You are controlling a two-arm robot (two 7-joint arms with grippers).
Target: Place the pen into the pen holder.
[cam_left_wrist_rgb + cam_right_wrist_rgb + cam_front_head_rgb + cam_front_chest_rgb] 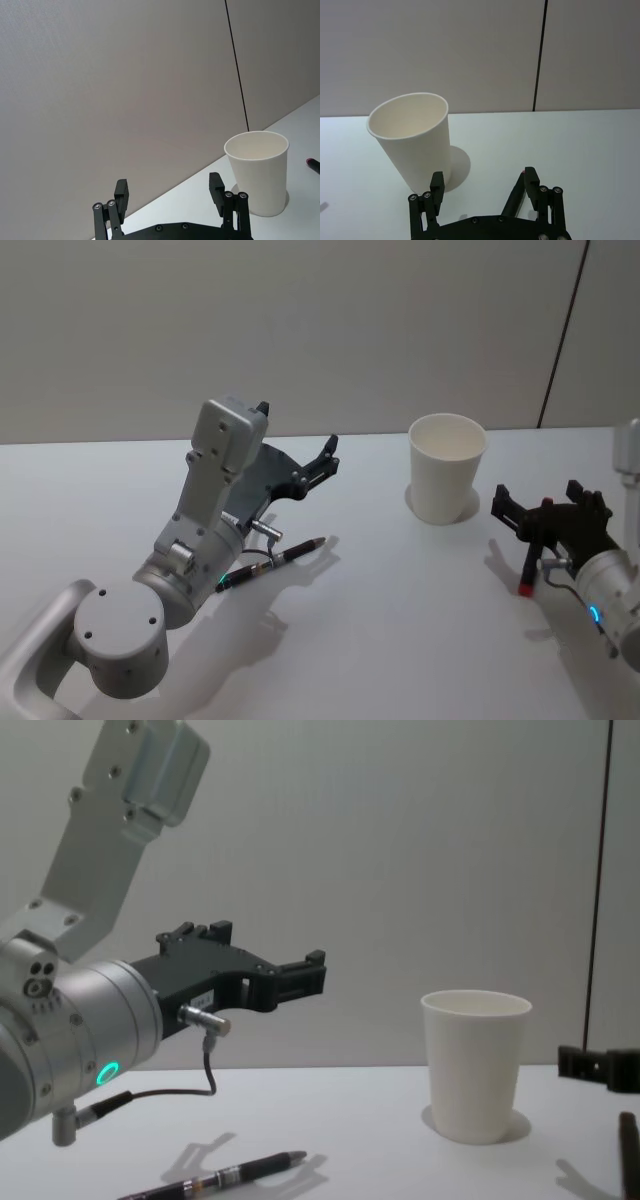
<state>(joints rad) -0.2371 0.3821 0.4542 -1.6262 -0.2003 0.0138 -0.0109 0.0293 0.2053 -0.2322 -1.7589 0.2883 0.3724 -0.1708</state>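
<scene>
A dark pen (275, 558) with a brownish tip lies on the white table under my left arm, and is also seen low in the chest view (232, 1175). My left gripper (325, 460) hangs open above and beyond it, empty, pointing toward the pen holder (447, 470), a white paper cup standing upright. In the left wrist view the cup stands to the right of the left gripper's fingers. My right gripper (545, 505) is open to the right of the cup (415, 140). A second dark pen (527, 570) with a red end lies under the right gripper (484, 181).
The white table (400, 640) runs back to a plain grey wall with a dark vertical seam (565, 330). The left arm's big base joint (115, 635) sits at the near left. Open table surface lies between the two arms.
</scene>
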